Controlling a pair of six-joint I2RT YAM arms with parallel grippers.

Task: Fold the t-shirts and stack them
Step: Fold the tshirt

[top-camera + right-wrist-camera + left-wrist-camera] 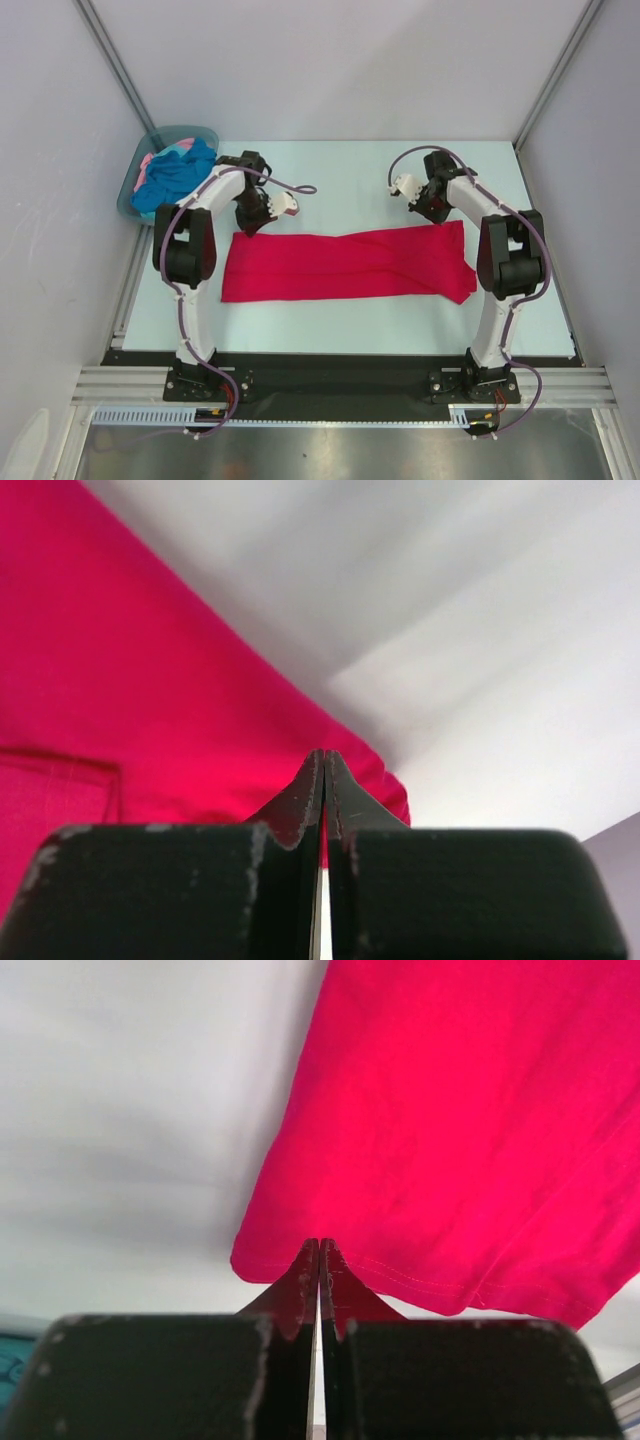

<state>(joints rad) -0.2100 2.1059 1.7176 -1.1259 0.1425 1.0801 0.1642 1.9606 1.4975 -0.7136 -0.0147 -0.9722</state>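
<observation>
**Crimson shirt stretched across the table, both grippers clamped on its far corners.**

I'm looking down at the pale table (340, 180), and the big crimson-red t-shirt (340, 265) lies flat across the middle of it as a long band running left to right, with one sleeve poking out at the lower right. Off the far left corner sits the grey-teal tub (126, 200), with the turquoise-blue t-shirt (178, 175) heaped inside it and the pale pink t-shirt (148, 162) peeking out beside and under the blue. On my left wrist view, the left gripper (320, 1248) is clenched, fingers pressed together on the hemmed far-left corner of the crimson shirt. On the right wrist view, the right gripper (323, 760) is likewise pinched tight on the far-right corner, red cloth showing in the slit between its fingers.
</observation>
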